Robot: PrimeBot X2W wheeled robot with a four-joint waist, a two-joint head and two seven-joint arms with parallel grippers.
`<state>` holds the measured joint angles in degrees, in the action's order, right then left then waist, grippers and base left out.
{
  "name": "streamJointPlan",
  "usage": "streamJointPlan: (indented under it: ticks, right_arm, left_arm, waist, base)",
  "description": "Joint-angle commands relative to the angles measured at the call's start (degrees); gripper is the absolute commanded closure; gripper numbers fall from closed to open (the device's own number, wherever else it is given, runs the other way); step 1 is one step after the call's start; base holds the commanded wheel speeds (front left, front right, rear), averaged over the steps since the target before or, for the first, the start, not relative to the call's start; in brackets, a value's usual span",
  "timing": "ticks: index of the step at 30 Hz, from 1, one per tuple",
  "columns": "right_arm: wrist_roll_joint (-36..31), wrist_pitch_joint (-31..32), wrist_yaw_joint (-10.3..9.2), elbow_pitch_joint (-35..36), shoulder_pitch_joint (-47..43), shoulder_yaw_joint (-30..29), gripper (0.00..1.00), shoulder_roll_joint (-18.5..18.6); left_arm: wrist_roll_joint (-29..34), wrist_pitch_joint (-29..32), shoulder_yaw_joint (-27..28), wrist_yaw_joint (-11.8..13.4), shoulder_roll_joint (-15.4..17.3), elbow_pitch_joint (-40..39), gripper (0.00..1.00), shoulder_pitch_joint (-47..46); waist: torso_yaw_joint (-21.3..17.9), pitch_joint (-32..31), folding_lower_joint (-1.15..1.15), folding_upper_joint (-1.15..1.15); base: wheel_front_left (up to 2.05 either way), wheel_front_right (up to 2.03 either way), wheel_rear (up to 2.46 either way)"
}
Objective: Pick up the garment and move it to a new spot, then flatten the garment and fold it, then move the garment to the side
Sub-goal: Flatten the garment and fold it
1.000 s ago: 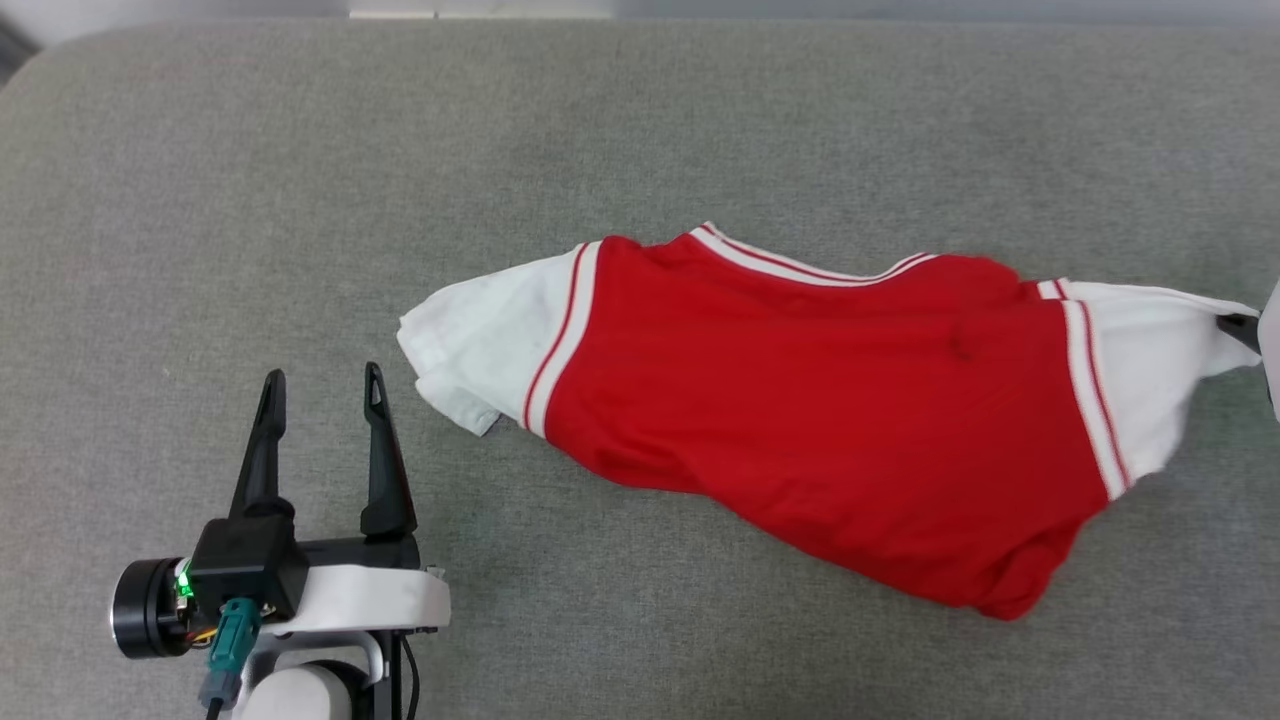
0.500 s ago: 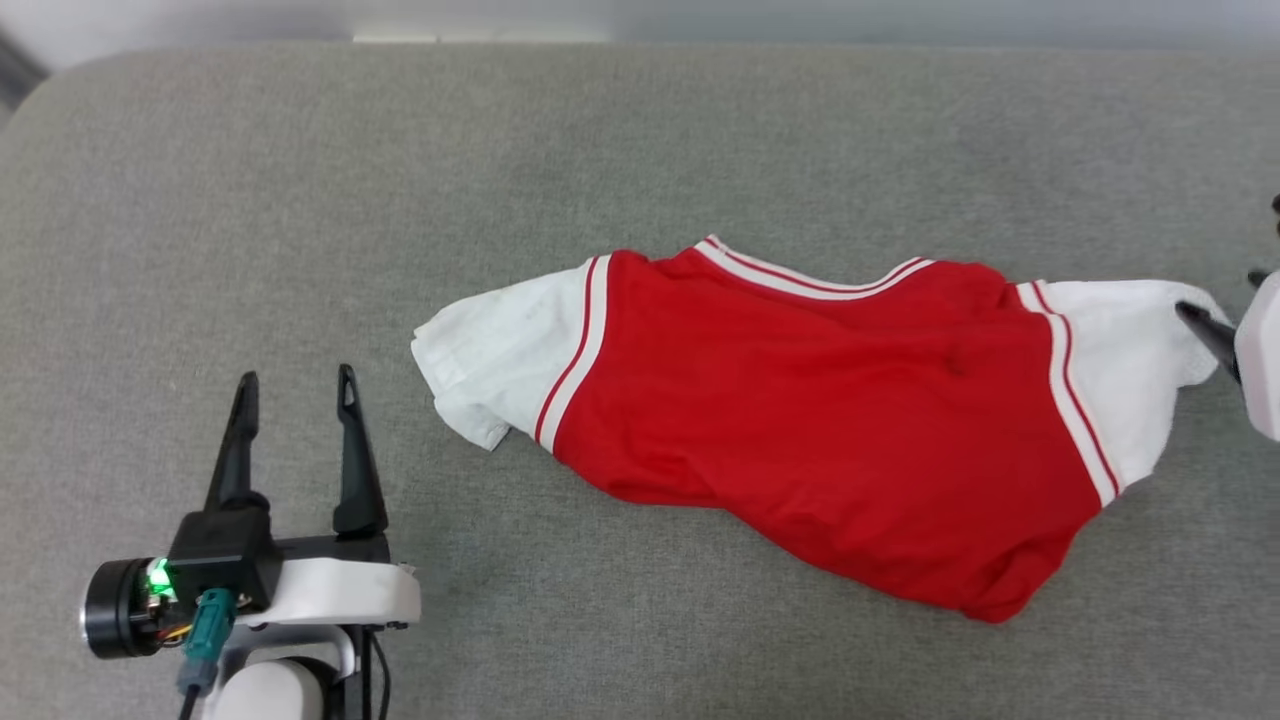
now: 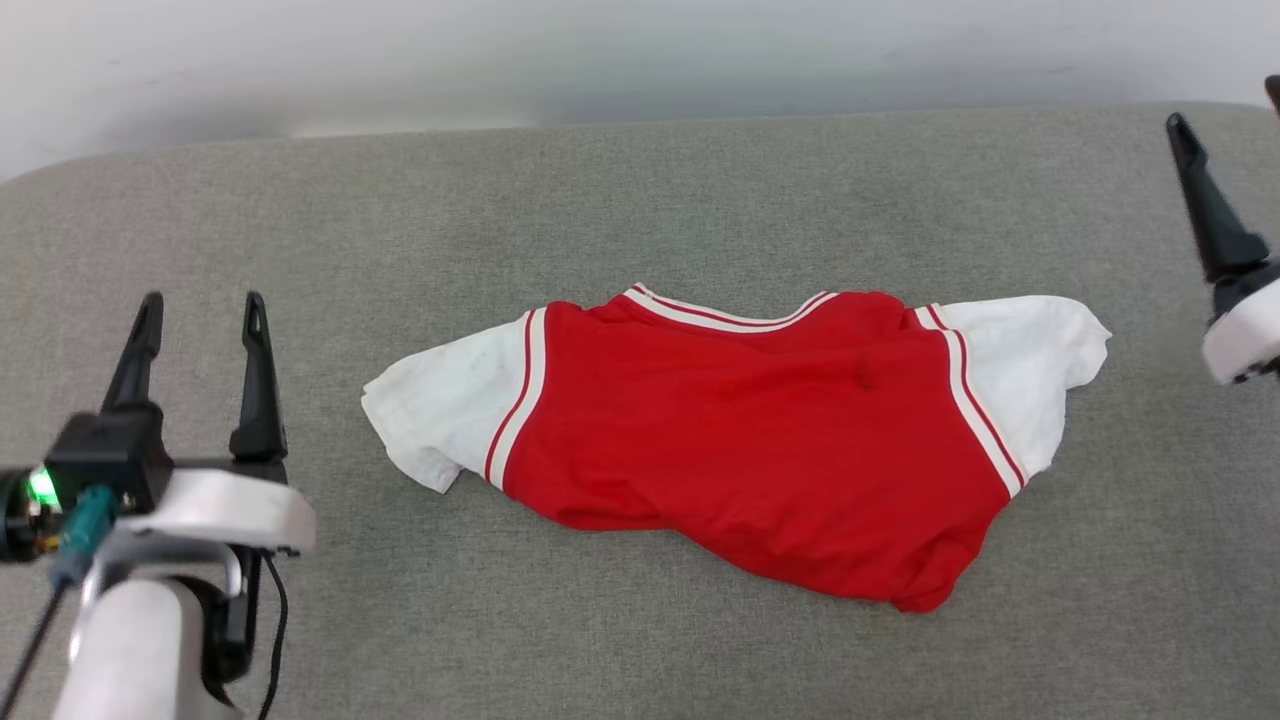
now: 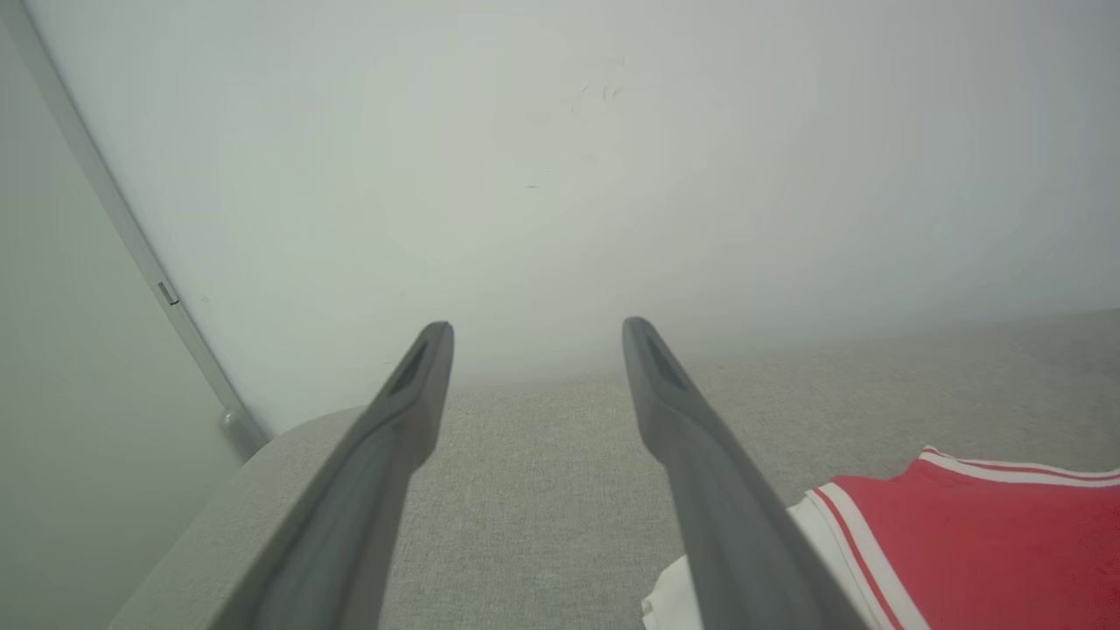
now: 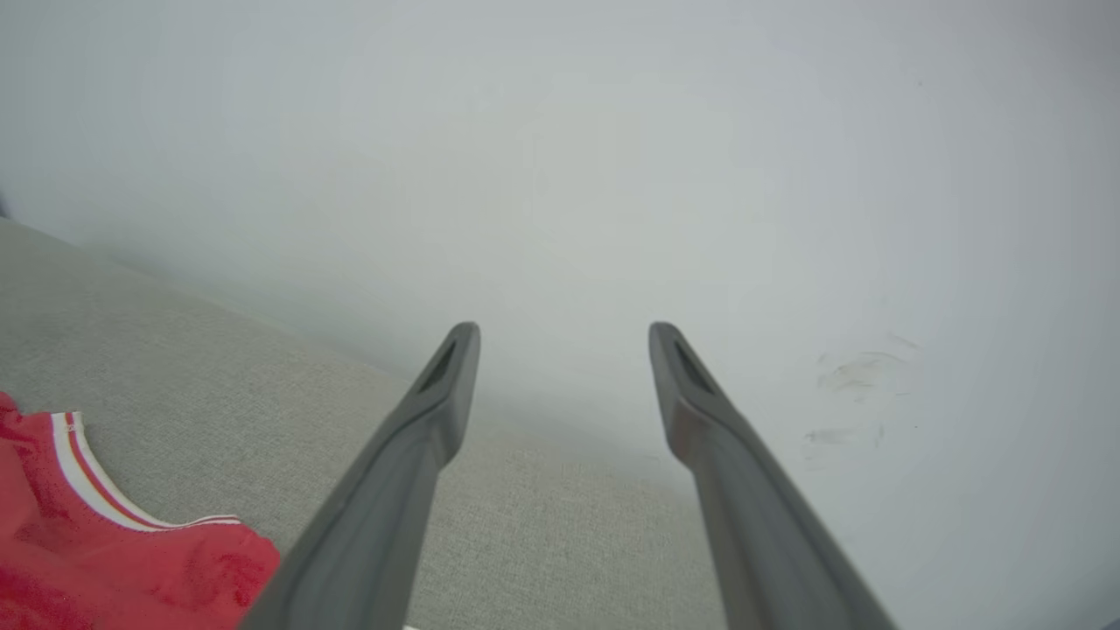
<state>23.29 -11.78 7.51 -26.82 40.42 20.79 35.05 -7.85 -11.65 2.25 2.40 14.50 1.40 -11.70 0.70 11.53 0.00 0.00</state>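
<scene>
The garment point(image 3: 740, 430) lies spread on the grey cushioned surface point(image 3: 640, 200), plain red side up, with a white sleeve at each end and the striped collar toward the far side. Its lettering is hidden. My left gripper point(image 3: 200, 305) hangs open to the left of the left sleeve, apart from it. At the right edge my right gripper point(image 3: 1225, 105) is open and raised, clear of the right sleeve. Between the open left gripper point(image 4: 535, 328) fingers nothing shows, with the garment point(image 4: 989, 542) at lower right. The open right gripper point(image 5: 564, 328) has the garment point(image 5: 87, 560) at lower left.
A white wall point(image 3: 600, 60) rises right behind the surface's far edge. The surface's rounded left corner point(image 4: 262, 446) ends beside a wall seam. Bare grey fabric surrounds the garment on all sides.
My right gripper has let go of the right sleeve, opened and pulled up and away. The sleeve now lies loose. The head camera has tilted up, bringing the wall into view.
</scene>
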Motion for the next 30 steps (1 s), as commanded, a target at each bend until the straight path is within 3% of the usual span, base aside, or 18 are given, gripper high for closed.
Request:
streamJointPlan:
  ticks: [1, 7, 12, 15, 17, 22, 26, 30]
  right_arm:
    - [-3.2, -1.8, -0.05, 1.9, -3.0, -4.6, 0.00, -3.2]
    - [-12.9, -3.3, -0.05, 12.4, -14.2, -17.4, 0.00, -13.2]
    - [-16.7, -3.4, -0.04, 18.7, -21.6, -21.0, 0.00, -18.0]
    - [-17.6, -3.4, -0.04, 20.9, -24.3, -21.6, 0.00, -19.9]
    - [-17.7, -3.4, -0.04, 21.3, -25.0, -21.6, 0.00, -20.2]
    - [-18.7, -3.4, -0.04, 23.1, -26.5, -21.5, 0.00, -21.2]
    - [-19.1, -2.7, -0.04, 23.4, -25.7, -20.7, 0.00, -20.8]
    - [-19.0, -1.6, -0.04, 23.7, -23.8, -19.3, 0.00, -20.1]
  left_arm:
    - [-0.4, 2.0, -0.2, -1.1, 1.3, 0.5, 0.00, -2.0]
    - [-1.7, 13.6, -2.2, -6.3, 6.8, 2.6, 0.00, -9.3]
    - [-6.7, 27.4, -6.5, -9.4, 11.5, 4.9, 0.00, -15.2]
    - [-11.2, 36.3, -10.8, -9.7, 15.6, 5.4, 0.00, -18.9]
    - [-13.6, 39.4, -13.0, -9.7, 16.7, 5.5, 0.00, -19.6]
    - [-24.6, 52.5, -22.2, -9.7, 23.7, 5.1, 0.00, -24.9]
    - [-32.7, 61.5, -26.1, -9.8, 26.1, 7.5, 0.00, -29.0]
    - [-35.7, 66.4, -30.3, -9.8, 27.3, 11.1, 0.00, -31.9]
  waist:
    - [-0.2, -0.2, 0.00, 0.00]
    - [-0.4, 0.0, 0.00, 0.00]
    - [-0.8, 0.5, 0.00, 0.00]
    - [-1.4, 1.2, 0.00, 0.00]
    - [-1.6, 1.4, 0.00, 0.00]
    - [-2.6, 3.2, 0.00, 0.00]
    - [-3.3, 5.1, 0.00, 0.00]
    - [-4.2, 7.6, 0.00, 0.00]
  base:
    - [0.00, 0.00, 0.00]
    - [0.00, 0.00, 0.00]
    - [0.00, 0.00, 0.00]
    - [0.00, 0.00, 0.00]
    - [0.00, 0.00, 0.00]
    - [0.00, 0.00, 0.00]
    - [0.00, 0.00, 0.00]
    - [0.00, 0.00, 0.00]
